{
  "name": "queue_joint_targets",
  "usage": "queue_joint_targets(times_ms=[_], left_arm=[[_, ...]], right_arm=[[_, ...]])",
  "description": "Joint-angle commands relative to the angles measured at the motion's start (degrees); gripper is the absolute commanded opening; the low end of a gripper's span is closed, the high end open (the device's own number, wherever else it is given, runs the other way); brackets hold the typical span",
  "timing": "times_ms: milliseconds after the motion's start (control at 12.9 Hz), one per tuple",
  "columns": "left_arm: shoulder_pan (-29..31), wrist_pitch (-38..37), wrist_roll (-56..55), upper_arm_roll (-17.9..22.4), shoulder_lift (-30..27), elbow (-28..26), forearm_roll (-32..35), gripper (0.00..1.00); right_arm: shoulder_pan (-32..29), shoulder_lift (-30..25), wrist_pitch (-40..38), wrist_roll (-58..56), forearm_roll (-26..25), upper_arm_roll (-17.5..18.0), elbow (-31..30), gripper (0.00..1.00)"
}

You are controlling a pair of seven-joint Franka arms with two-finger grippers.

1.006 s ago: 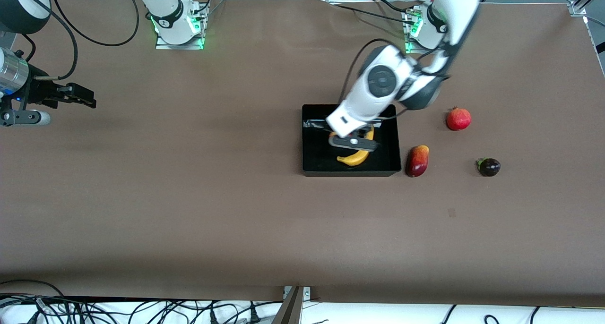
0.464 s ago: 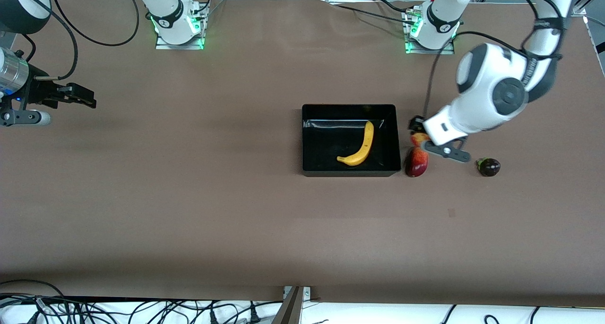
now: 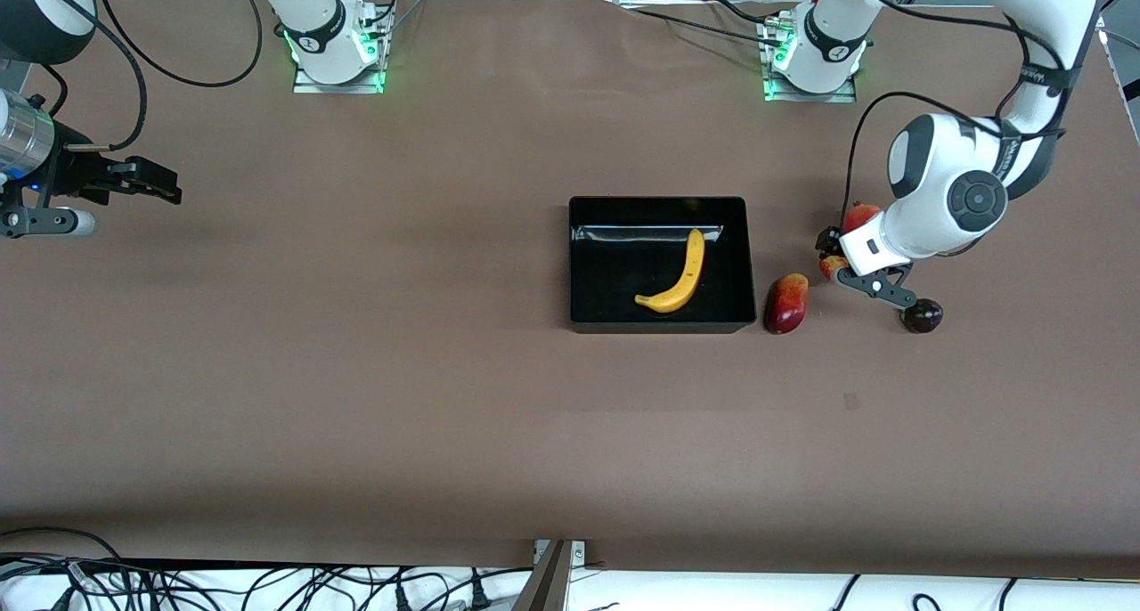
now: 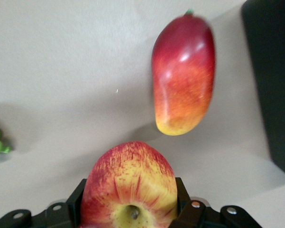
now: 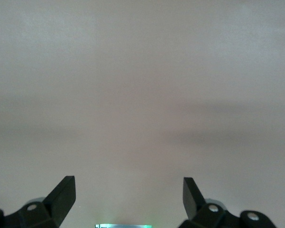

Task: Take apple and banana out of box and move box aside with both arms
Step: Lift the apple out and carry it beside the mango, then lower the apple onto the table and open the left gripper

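Note:
A red-and-yellow speckled apple (image 4: 129, 185) sits between the fingers of my left gripper (image 4: 130, 192), which is shut on it. From the front, the left gripper (image 3: 842, 268) holds the apple (image 3: 833, 266) just above the table, beside the red-yellow mango (image 3: 785, 303) and toward the left arm's end. The yellow banana (image 3: 679, 275) lies in the black box (image 3: 659, 207) at mid-table. My right gripper (image 3: 165, 188) waits open over bare table at the right arm's end, nothing between its fingers (image 5: 61, 194).
The mango (image 4: 183, 76) lies next to the box's wall (image 4: 275, 71). A red pomegranate (image 3: 858, 214) is partly hidden by the left arm. A dark purple fruit (image 3: 923, 315) with green leaves lies close by the left gripper.
The left arm has swung from over the box, past the mango, toward the left arm's end of the table, carrying the apple. The right arm has not moved.

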Motion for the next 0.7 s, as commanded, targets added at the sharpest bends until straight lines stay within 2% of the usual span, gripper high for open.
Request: queue_joint_targets(times_ms=[0,232,387,464,619], left_arm=[[0.34,4.12,0.88,-0.15,2.49,-1.47,1.19,0.0],[0.34,6.68,0.88,0.54,5.67,-1.56,3.28,0.01],[0.34,6.68,0.88,0.55,5.85,-1.56,3.47,0.94],[0.42,6.59,0.88,0.64,5.32,-1.47,3.21,1.0],[0.6,5.37,0.53,0.55,1.65,-1.12,2.86,1.0]], right_arm=[[0.05,0.24,-0.18,-0.32,0.98,-0.15,0.57,1.0],[0.05,0.24,-0.18,-0.23,1.07,-0.15,0.57,1.0],[0.05,0.24,-0.18,-0.23,1.07,-0.24,0.57,1.0],[0.05,0.24,-0.18,-0.23,1.07,-0.15,0.57,1.0],[0.05,0.24,-0.18,-0.32,1.07,-0.15,0.57,1.0]])
